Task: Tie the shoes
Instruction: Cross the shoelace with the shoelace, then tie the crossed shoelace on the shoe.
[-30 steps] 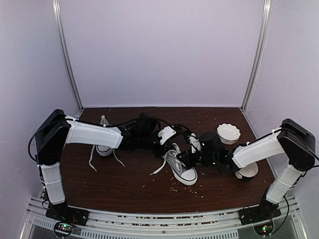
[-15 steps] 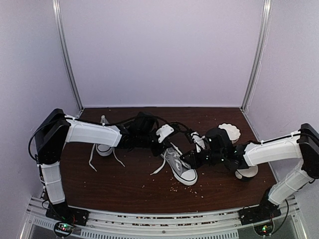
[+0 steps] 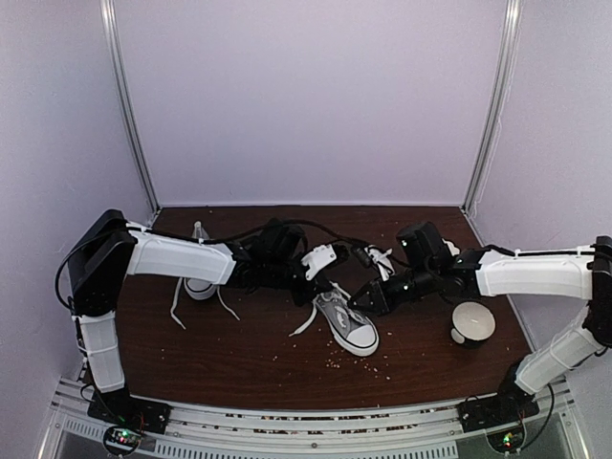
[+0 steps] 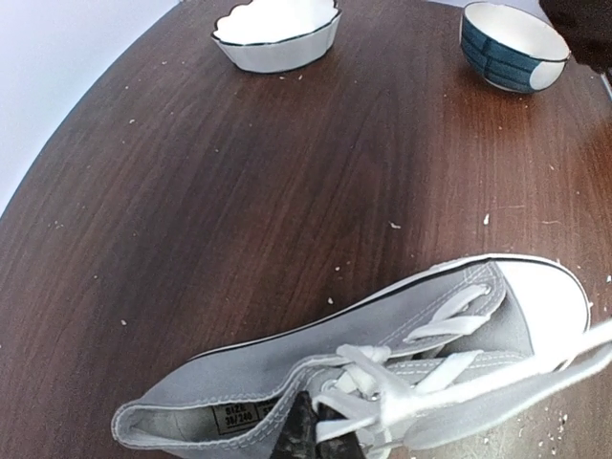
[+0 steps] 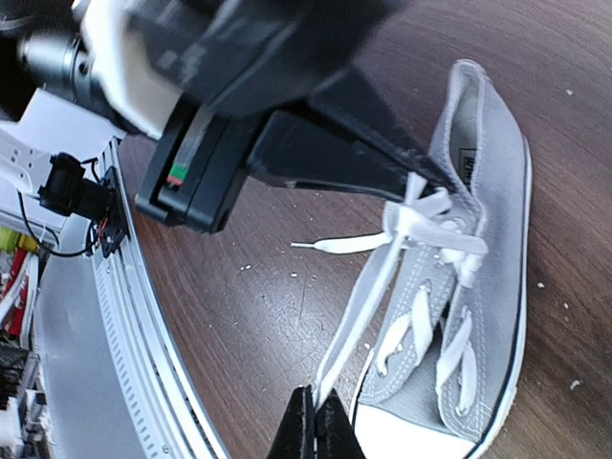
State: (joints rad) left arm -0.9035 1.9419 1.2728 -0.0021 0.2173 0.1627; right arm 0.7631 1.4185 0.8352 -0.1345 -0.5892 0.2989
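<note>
One grey shoe (image 3: 349,327) with a white toe cap lies mid-table, its toe towards the near edge. It also shows in the left wrist view (image 4: 287,368) and the right wrist view (image 5: 483,229). My left gripper (image 3: 328,282) is at the shoe's upper eyelets, shut on the white lace at the crossing (image 4: 320,426). My right gripper (image 3: 363,300) is shut on a long strand of lace (image 5: 368,306), which runs taut from the crossing to my fingertips (image 5: 316,421). The other shoe (image 3: 199,285) stands at the left behind my left arm, its laces loose.
A blue-and-white bowl (image 3: 473,321) sits at the right near my right arm and also shows in the left wrist view (image 4: 512,43). A white scalloped bowl (image 4: 277,24) sits farther back. Crumbs are scattered over the dark wooden table (image 3: 249,354).
My right arm has moved up, uncovering the blue-and-white bowl and drawing the lace strand taut. My left gripper has stayed at the shoe's eyelets.
</note>
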